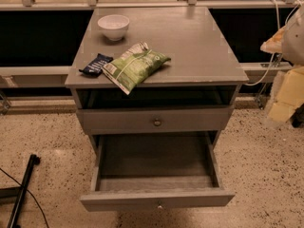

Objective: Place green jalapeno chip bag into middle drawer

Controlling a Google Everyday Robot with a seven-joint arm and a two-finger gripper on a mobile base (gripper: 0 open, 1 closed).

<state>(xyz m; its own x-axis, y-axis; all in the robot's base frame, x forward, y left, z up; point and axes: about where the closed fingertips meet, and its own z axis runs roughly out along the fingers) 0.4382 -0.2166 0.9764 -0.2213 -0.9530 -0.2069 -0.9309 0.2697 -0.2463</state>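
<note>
The green jalapeno chip bag [135,65] lies on top of the grey cabinet near its front left edge, one corner hanging over the edge. The middle drawer [156,199] is pulled out wide, and its inside looks empty. It sits directly beneath the shut brass-knobbed drawer [156,121]. My gripper [284,99] shows only as pale blurred shapes at the right edge of the view. It is to the right of the cabinet and well apart from the bag.
A white bowl [113,26] stands at the back left of the cabinet top [199,46]. A small dark-blue packet [96,64] lies just left of the bag. A black stand leg [21,194] crosses the speckled floor at the lower left. A railing runs behind the cabinet.
</note>
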